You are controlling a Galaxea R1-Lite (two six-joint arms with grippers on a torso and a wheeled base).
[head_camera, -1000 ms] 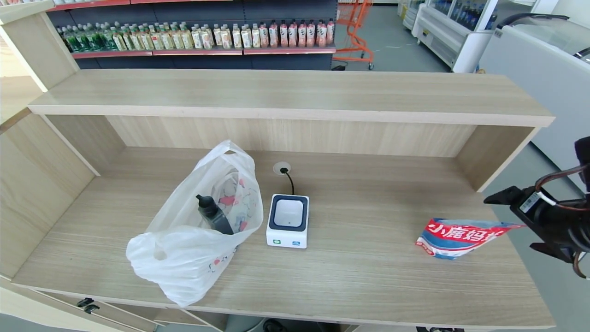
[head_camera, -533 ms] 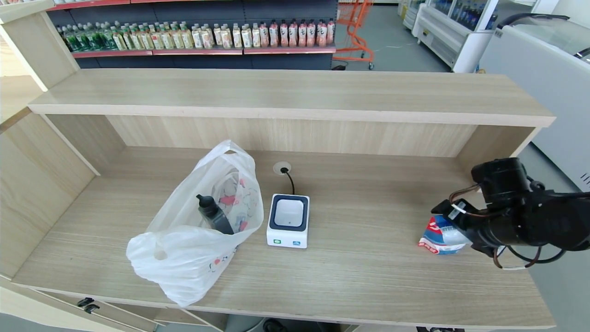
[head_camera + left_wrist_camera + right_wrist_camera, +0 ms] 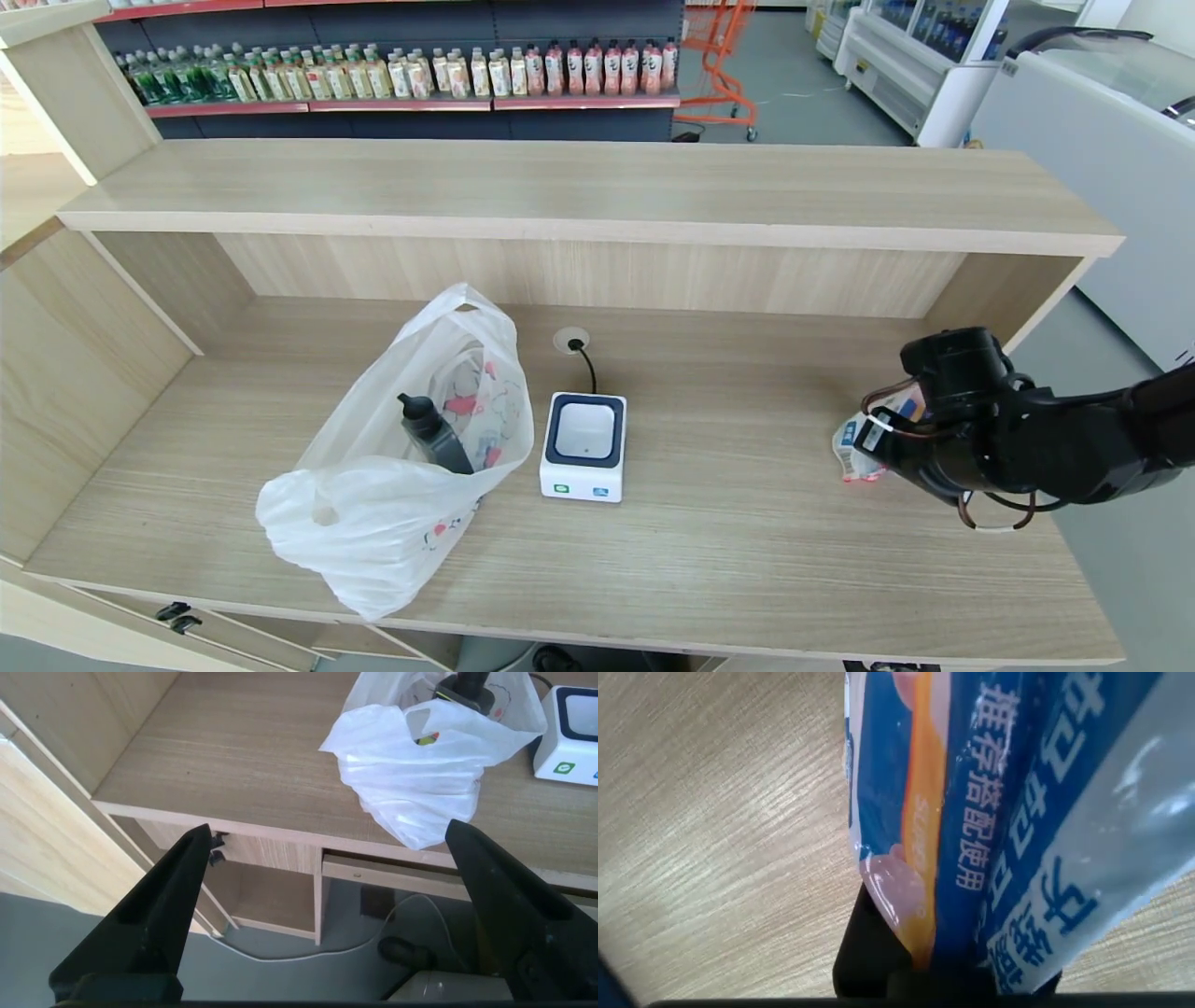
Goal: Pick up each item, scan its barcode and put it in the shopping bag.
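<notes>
The left gripper (image 3: 329, 833) is held high in front of the counter's (image 3: 747, 560) near edge, and its two fingers are standing wide apart with nothing between them.

In the lower left of the head view, the white shopping bag (image 3: 373, 523) is sitting on the counter with its mouth open toward the top. A black bottle (image 3: 431, 434) is leaning inside it, with its cap pointing to the upper left. Just beside the bag, near the centre of the frame, the white scanner (image 3: 583, 446) is standing with its dark-framed window facing up. Its black cable (image 3: 588, 369) is running to a round hole in the counter behind it.

At the right of the frame, well apart from the scanner, the right gripper (image 3: 882, 446) is closing on the snack bag (image 3: 848, 450), which is showing red, white and blue from under the black wrist. In the right wrist view the snack bag (image 3: 990, 812) is standing on its edge over the wood, and one dark finger (image 3: 873, 952) is pressing against its lower seam.

Behind the counter's raised top, at the upper left, rows of drink bottles (image 3: 401, 75) are standing on a store shelf. An orange cart (image 3: 719, 56) and white freezers (image 3: 1092, 121) are standing at the upper right.
</notes>
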